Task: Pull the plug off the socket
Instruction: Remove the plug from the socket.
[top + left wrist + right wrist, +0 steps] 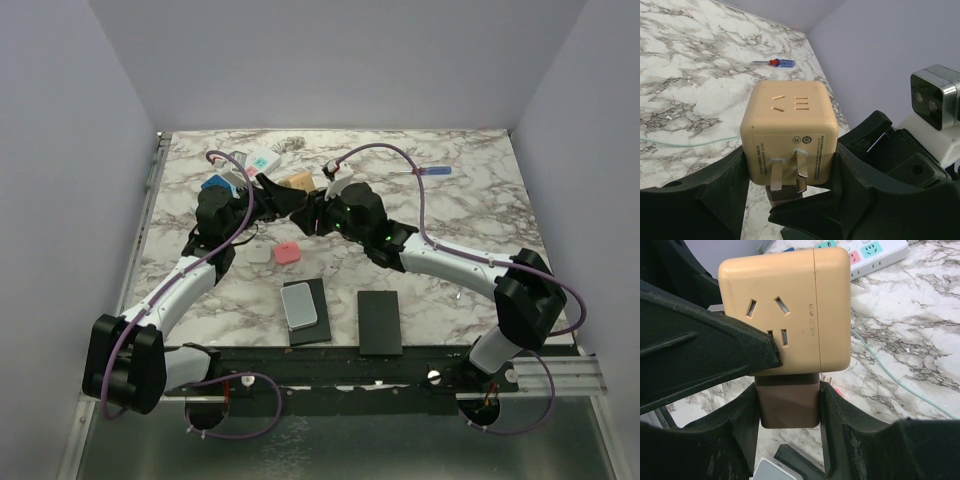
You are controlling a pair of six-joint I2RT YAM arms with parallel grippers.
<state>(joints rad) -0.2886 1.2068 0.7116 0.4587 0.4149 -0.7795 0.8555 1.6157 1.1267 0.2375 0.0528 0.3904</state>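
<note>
The cube, prongs bare, is off the strip lying near the table's far edge. Left claw clamps the cube; right claw pinches the brown block under it, not yet parted.

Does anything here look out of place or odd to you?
No. The tan cube adapter, held in the air, sits against the brown block under it. Two bare metal prongs stick out of the cube in the left wrist view, and the pair still looks joined. Nothing looks spilled or broken.
</note>
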